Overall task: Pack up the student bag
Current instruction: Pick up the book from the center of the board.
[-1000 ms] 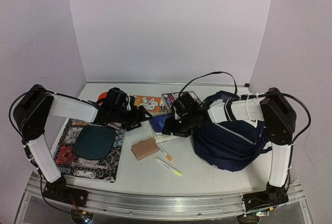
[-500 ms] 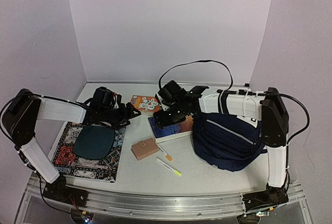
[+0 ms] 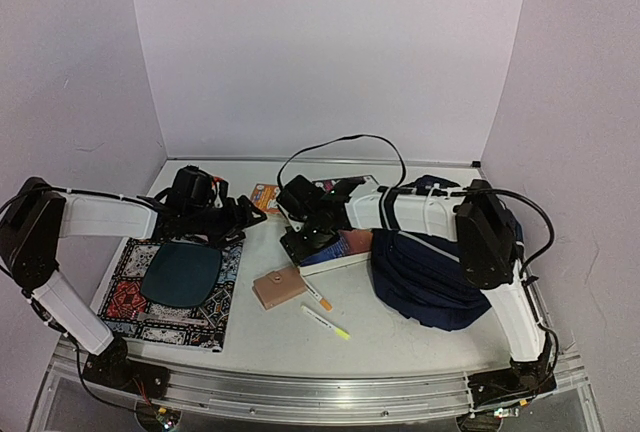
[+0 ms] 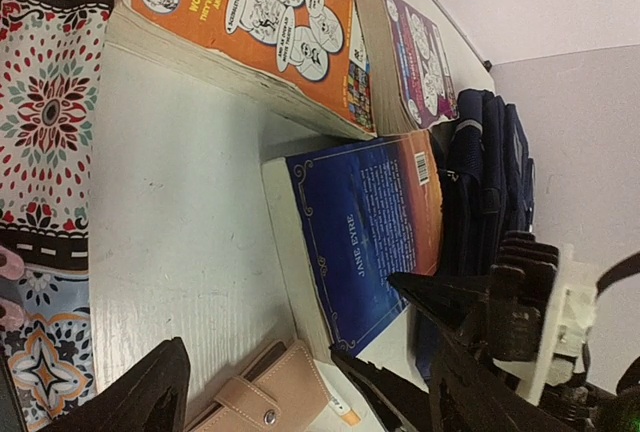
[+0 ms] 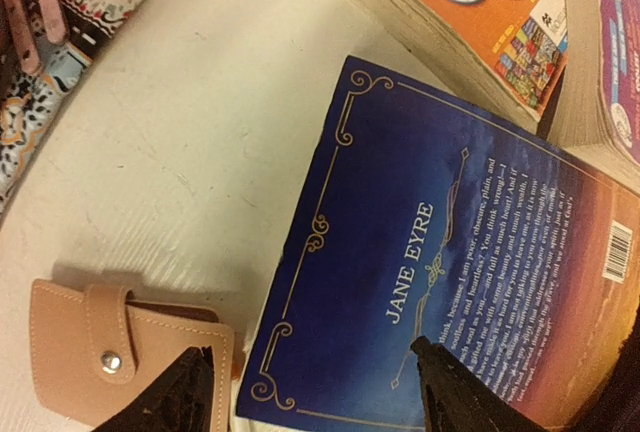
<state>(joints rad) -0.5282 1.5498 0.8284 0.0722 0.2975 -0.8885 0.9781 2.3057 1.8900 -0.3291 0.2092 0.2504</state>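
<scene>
Evidently the Jane Eyre paperback [image 5: 430, 252] is being fetched: right pincer [image 5: 310, 347] spread wide, empty, directly above; closing is needed next.

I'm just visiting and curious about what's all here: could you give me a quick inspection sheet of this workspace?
Surface: white table.
Job's things: navy student bag, on the right.
Clutter: Jane Eyre book, orange book, purple book, tan wallet, yellow-tipped pen, orange-tipped pen, patterned cloth under a dark oval.
Jaws: left gripper open; right gripper open over the Jane Eyre book.
Cables: black cable looping above the right arm.
Surroundings: plain pale walls.
</scene>
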